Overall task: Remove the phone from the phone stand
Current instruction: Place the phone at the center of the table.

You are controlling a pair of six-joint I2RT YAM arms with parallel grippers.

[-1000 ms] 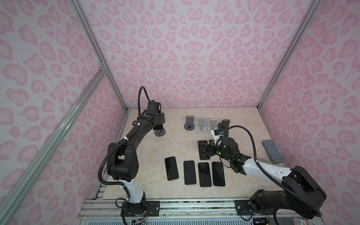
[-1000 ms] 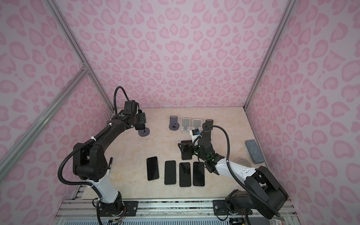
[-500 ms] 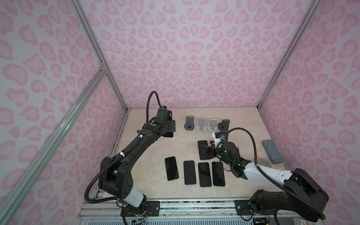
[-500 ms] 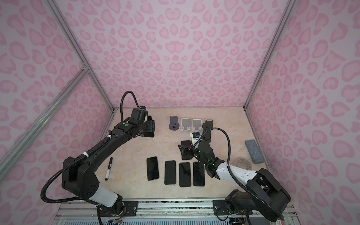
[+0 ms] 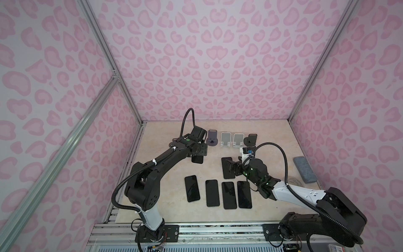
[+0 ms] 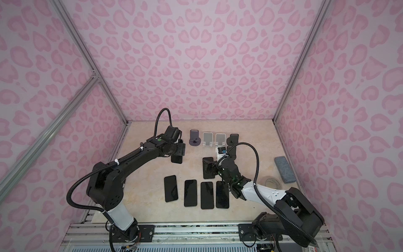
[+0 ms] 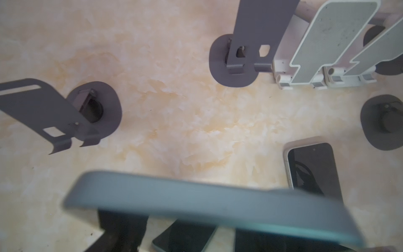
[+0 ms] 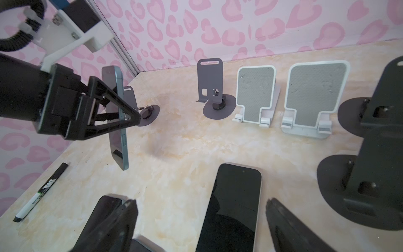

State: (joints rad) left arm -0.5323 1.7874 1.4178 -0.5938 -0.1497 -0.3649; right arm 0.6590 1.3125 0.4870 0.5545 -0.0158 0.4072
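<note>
**Left end effector** [image 8: 122, 113]: jaws closed across width of blue-grey phone [image 8: 118, 150], apparently near mid-length, likely for balance. Phone hangs on edge, clear of bench [image 8: 185, 148], near emptied purple phone stand [image 8: 150, 114]. Near-upright pose probably follows stand's tilted plate.

**Right end effector** [image 5: 231, 169]: jaws spread wide, empty, low over flat phone [image 8: 235, 196].

**Judged:** removal done. Set-down remains, probably by row of phones [image 5: 218, 193].

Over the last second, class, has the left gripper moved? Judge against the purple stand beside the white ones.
Yes. The left gripper, shut on the phone, has swung sideways toward that purple stand and is now close beside it.
</note>
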